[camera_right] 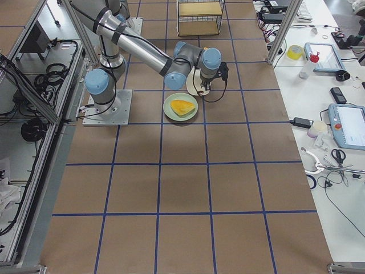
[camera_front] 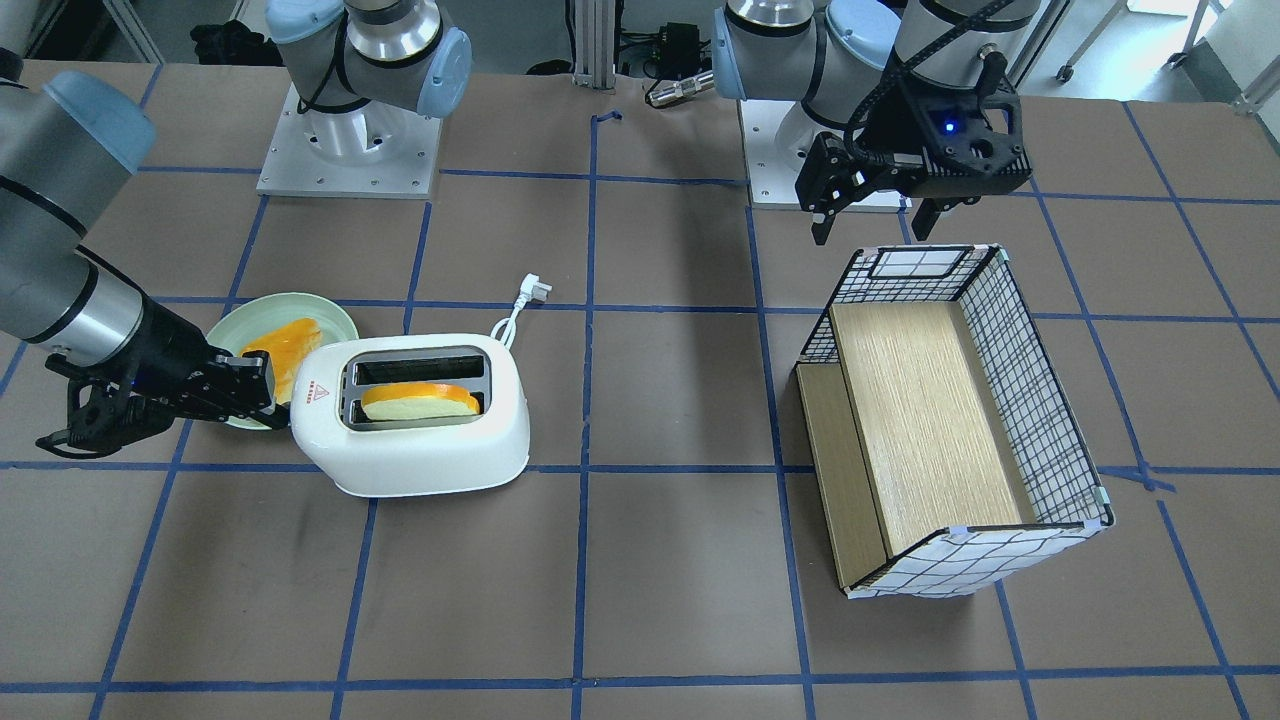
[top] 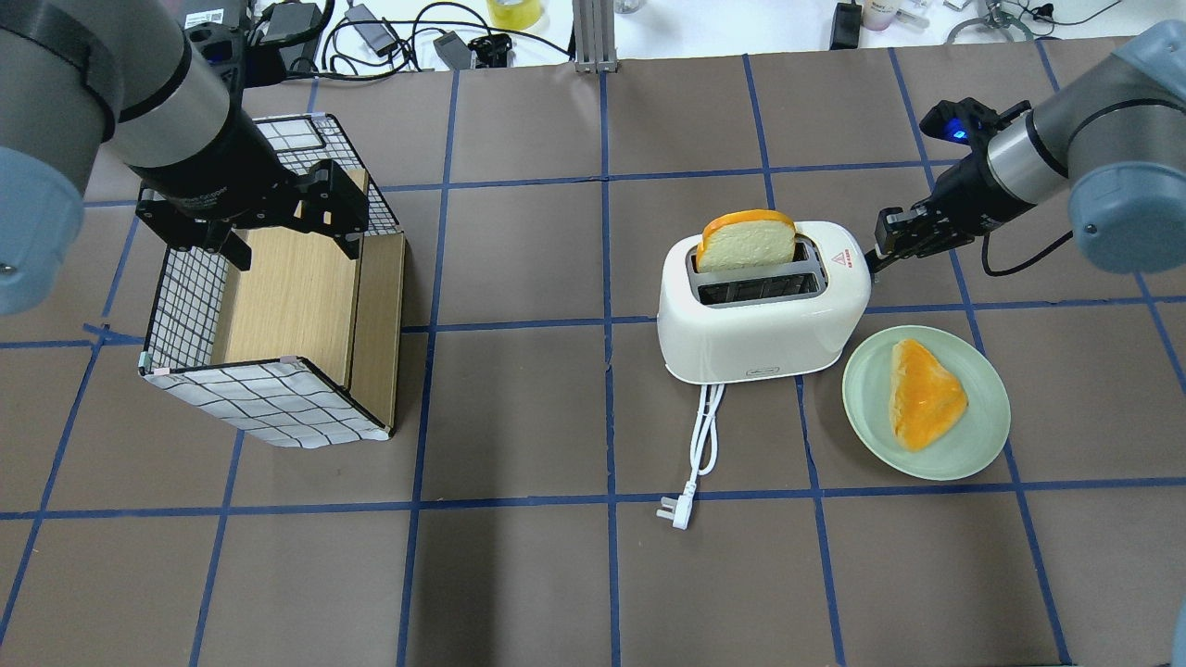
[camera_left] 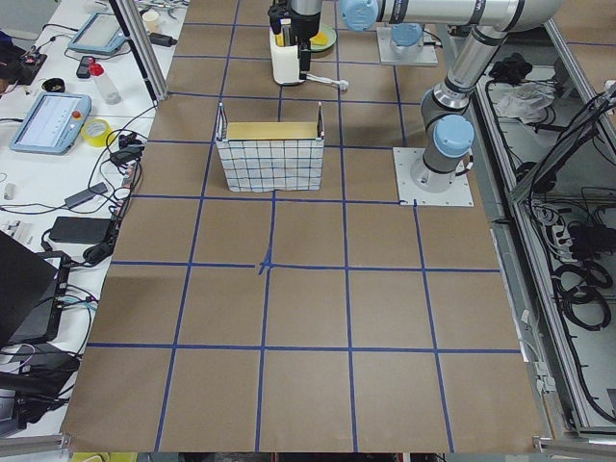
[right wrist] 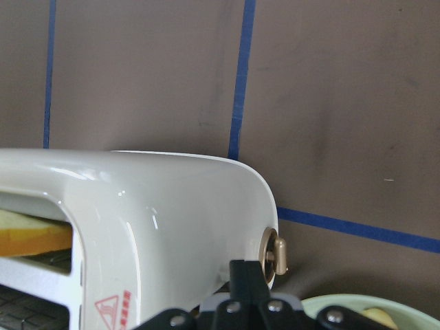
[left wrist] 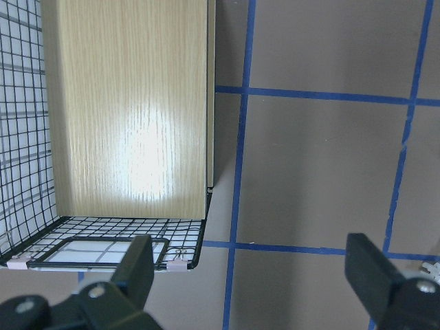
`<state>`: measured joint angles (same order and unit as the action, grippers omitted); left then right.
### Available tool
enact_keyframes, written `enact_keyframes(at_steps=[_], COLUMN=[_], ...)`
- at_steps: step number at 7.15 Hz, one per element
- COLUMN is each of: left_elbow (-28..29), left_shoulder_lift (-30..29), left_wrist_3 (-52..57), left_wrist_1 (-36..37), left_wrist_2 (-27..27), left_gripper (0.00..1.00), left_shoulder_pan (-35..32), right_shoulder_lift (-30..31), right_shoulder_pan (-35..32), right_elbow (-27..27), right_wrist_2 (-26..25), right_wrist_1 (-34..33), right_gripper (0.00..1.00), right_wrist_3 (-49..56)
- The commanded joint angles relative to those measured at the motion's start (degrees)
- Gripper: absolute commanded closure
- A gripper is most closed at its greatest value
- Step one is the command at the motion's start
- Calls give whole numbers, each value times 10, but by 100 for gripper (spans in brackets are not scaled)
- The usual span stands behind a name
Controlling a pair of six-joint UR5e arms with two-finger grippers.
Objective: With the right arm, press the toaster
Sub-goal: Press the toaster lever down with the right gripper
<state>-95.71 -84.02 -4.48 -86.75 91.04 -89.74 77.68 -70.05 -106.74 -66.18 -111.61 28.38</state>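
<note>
The white toaster point(top: 760, 324) stands right of the table's middle, with a slice of bread point(top: 746, 243) sticking up out of one slot. It also shows in the front-facing view point(camera_front: 420, 440) and the right wrist view point(right wrist: 158, 206). My right gripper point(top: 888, 239) is shut, with its tips at the toaster's end by the red-triangle sticker. In the right wrist view the shut fingers point(right wrist: 245, 285) sit just below and left of the small knob point(right wrist: 275, 253). In the front-facing view the right gripper point(camera_front: 262, 385) touches that same end. My left gripper point(top: 295, 243) is open and empty above the basket.
A green plate point(top: 982, 445) with a piece of toast point(top: 925, 394) lies beside the toaster, near the right arm. The toaster's cord and plug point(top: 676, 509) trail toward the robot. A wire basket point(top: 259, 403) with a wooden floor stands on the left.
</note>
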Motion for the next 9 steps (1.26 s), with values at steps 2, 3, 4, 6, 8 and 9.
enact_keyframes(at_steps=[2, 3, 4, 6, 8, 9], left_elbow=[0, 0, 0, 0, 0, 0], left_shoulder_lift=[0, 0, 0, 0, 0, 0], left_wrist_3=[0, 0, 0, 0, 0, 0], left_wrist_1=[0, 0, 0, 0, 0, 0], left_wrist_2=[0, 0, 0, 0, 0, 0], left_gripper=[0, 0, 0, 0, 0, 0], left_shoulder_pan=[0, 0, 0, 0, 0, 0], right_shoulder_lift=[-12, -17, -23, -28, -18, 2], right_shoulder_pan=[-1, -1, -1, 0, -1, -3], right_elbow=[0, 0, 0, 0, 11, 16], right_wrist_2=[-1, -1, -1, -1, -11, -13], right_wrist_1=[3, 3, 0, -2, 4, 13], right_gripper=[98, 98, 98, 97, 95, 93], right_wrist_3=[12, 12, 12, 12, -16, -28])
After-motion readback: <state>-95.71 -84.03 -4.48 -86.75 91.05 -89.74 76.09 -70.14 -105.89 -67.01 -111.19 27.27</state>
